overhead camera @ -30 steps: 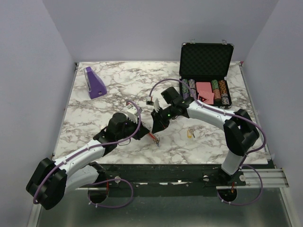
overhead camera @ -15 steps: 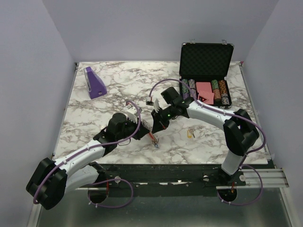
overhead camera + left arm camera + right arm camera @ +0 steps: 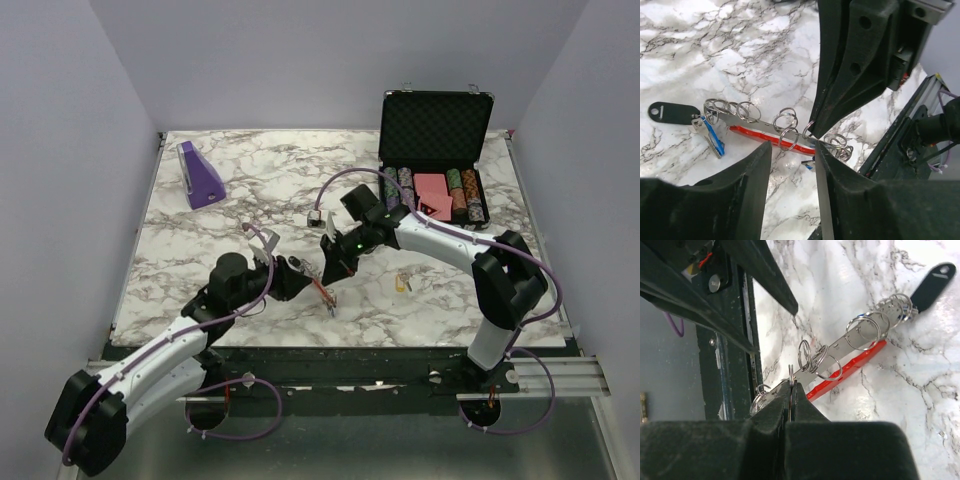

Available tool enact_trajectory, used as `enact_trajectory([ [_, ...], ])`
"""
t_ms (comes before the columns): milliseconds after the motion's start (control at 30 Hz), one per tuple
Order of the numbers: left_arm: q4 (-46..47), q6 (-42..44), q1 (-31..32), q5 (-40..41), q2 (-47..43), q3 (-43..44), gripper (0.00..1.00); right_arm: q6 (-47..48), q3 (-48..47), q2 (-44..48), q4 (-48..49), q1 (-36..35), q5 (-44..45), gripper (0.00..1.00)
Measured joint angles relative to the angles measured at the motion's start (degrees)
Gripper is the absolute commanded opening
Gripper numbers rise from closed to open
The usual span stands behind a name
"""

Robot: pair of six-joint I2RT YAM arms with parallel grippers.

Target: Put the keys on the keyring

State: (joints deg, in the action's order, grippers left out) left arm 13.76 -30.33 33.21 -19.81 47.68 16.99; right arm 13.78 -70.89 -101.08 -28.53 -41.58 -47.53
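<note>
The keyring [image 3: 771, 137] is held up above the marble with its red crescent, a metal bar strung with several rings, and a dark tag [image 3: 665, 111]. One blue key [image 3: 715, 141] hangs at the tag end. My right gripper [image 3: 791, 385] is shut on one thin ring of the keyring [image 3: 845, 371], and it pinches that bunch at mid-table [image 3: 328, 272]. My left gripper [image 3: 792, 146] is open just short of the red piece with nothing between its fingers, and it sits left of the keyring [image 3: 292, 277]. A yellow key [image 3: 402, 284] lies alone to the right.
An open black case of poker chips [image 3: 430, 150] stands at the back right. A purple wedge-shaped block [image 3: 200, 175] is at the back left. The table's front edge [image 3: 330, 345] runs close in front of the keyring.
My left gripper has opened and moved only a little, staying close to the keyring. My right gripper went from slightly open to shut on the ring and stays there.
</note>
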Motion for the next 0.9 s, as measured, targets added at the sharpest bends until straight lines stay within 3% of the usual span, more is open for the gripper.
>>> enact_trajectory([
  [167, 1.0, -1.0, 0.0, 0.1, -11.9, -4.2, 0.66, 5.1, 0.0, 0.0, -2.1, 0.0, -3.7, 0.01],
  [333, 4.8, -2.4, 0.4, -0.2, -18.5, -6.2, 0.66, 10.4, 0.0, 0.4, -4.6, 0.0, -8.3, 0.01],
  [900, 11.0, -3.7, 5.7, -3.8, -10.5, -6.5, 0.6, 19.0, 1.3, 2.3, -5.3, 0.0, -14.2, 0.01],
])
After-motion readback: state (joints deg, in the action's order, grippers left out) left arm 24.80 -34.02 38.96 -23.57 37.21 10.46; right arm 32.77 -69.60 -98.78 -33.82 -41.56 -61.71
